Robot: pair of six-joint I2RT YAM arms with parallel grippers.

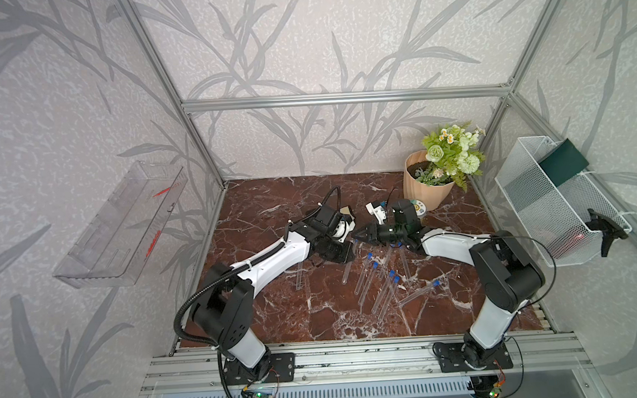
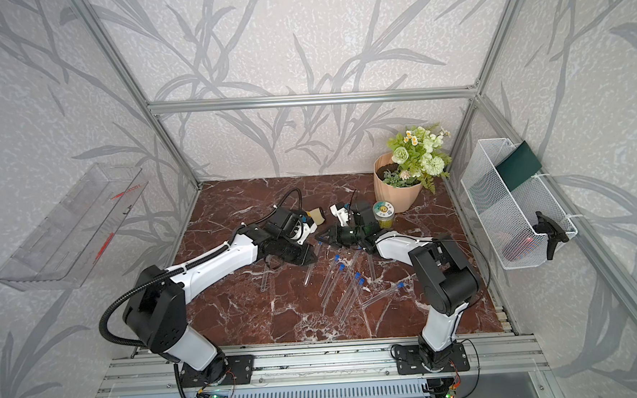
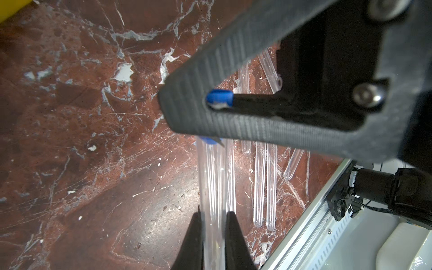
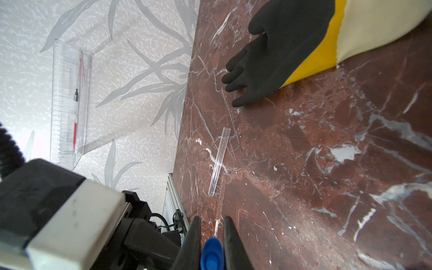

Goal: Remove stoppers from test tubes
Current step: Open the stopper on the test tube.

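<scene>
A clear test tube (image 3: pixel 214 182) is clamped in my shut left gripper (image 3: pixel 214 212), and its lower part (image 1: pixel 346 272) hangs below the jaws. The tube runs up to my right gripper (image 3: pixel 184 105), which is shut on a blue stopper (image 3: pixel 219 98). That stopper also shows between the jaws (image 4: pixel 211 254). A finger hides the tube's mouth, so I cannot tell whether the stopper is still seated. Both grippers meet at mid-table, left gripper (image 1: pixel 351 256) and right gripper (image 1: pixel 355 236). Several stoppered tubes (image 1: pixel 366 276) lie in a loose row in front of the right arm. An open tube (image 4: pixel 218 161) lies alone.
A black, yellow and cream glove (image 4: pixel 280 53) lies behind the grippers. A peach flower pot (image 1: pixel 426 186) and a small jar (image 1: pixel 418 206) stand at the back right. A white mesh basket (image 1: pixel 556 198) hangs on the right wall and a clear tray (image 1: pixel 120 225) on the left.
</scene>
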